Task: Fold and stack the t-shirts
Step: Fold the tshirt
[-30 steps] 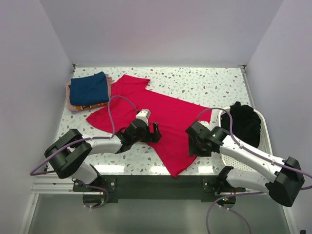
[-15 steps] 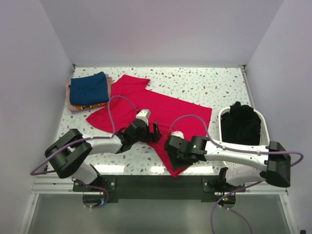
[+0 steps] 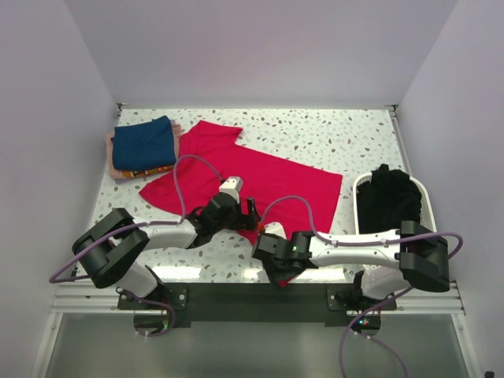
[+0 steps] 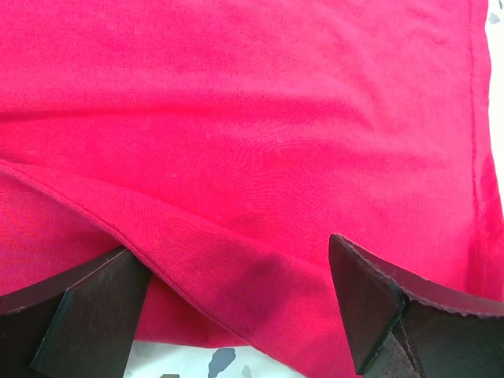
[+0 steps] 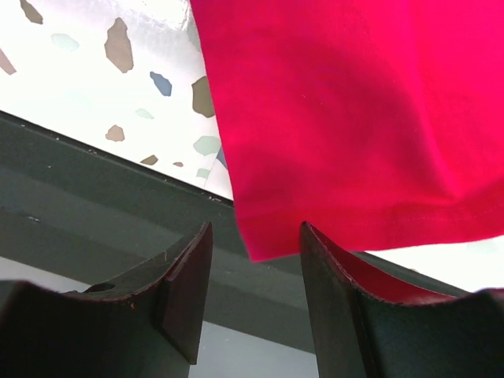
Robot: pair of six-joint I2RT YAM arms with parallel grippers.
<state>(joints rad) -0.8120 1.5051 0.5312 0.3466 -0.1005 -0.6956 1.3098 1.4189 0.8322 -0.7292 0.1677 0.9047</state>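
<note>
From above, the red tee (image 3: 272, 177) lies spread on the speckled counter (image 3: 346, 134), slanting from far left to near centre, its near corner reaching the counter's front edge. At the far left sits a folded stack, the navy tee (image 3: 143, 142) on top of the pink tee (image 3: 116, 168). At the right a white basket (image 3: 425, 206) holds bunched black cloth (image 3: 390, 197). The left pincer (image 3: 250, 214) rests at the red tee's near-left edge; the right pincer (image 3: 276, 258) reaches across the front to the tee's near corner. In the left wrist view, the left pincer (image 4: 232, 268) stands wide, its dark fingers (image 4: 94, 311) well apart, with a raised fold of red cloth running between them and a sliver of counter below. In the right wrist view, the right pincer (image 5: 256, 230) is partly spread; the hemmed corner of the red tee (image 5: 346, 118) hangs in the gap over the dark front rail (image 5: 94, 205), and neither finger is pressed on it.
</note>
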